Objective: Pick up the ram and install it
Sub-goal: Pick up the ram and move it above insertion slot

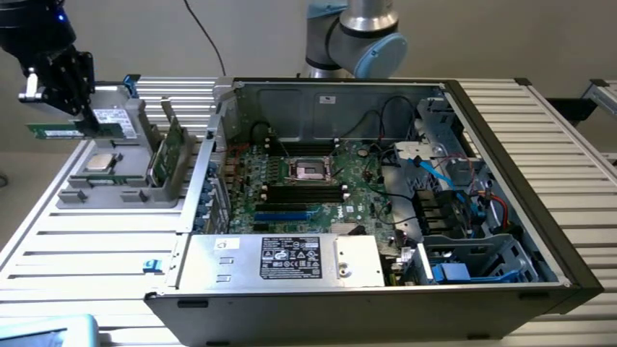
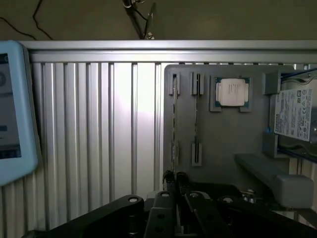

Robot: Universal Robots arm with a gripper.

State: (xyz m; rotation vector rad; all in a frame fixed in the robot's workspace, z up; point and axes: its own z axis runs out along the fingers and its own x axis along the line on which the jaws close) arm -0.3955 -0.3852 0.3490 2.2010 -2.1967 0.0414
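Note:
My gripper (image 1: 89,124) hangs at the exterior view's far left, above the table and beside the grey parts tray (image 1: 115,196). It is shut on the ram (image 1: 53,131), a long green stick held level under the fingers. In the wrist view the gripper (image 2: 175,177) has its fingertips close together over the tray's (image 2: 223,144) edge. The motherboard (image 1: 362,191) lies inside the open computer case (image 1: 525,155) to the exterior view's right, with its black slots (image 1: 303,191) below the processor socket (image 1: 311,170).
A second green stick (image 1: 173,155) stands on edge in the tray; it looks like the thin edge (image 2: 174,114) in the wrist view. The tray also holds a silver processor chip (image 2: 233,92) and a grey drive (image 2: 297,114). A power supply (image 1: 289,260) fills the case's front. A pale blue object (image 2: 15,109) lies on the slatted table.

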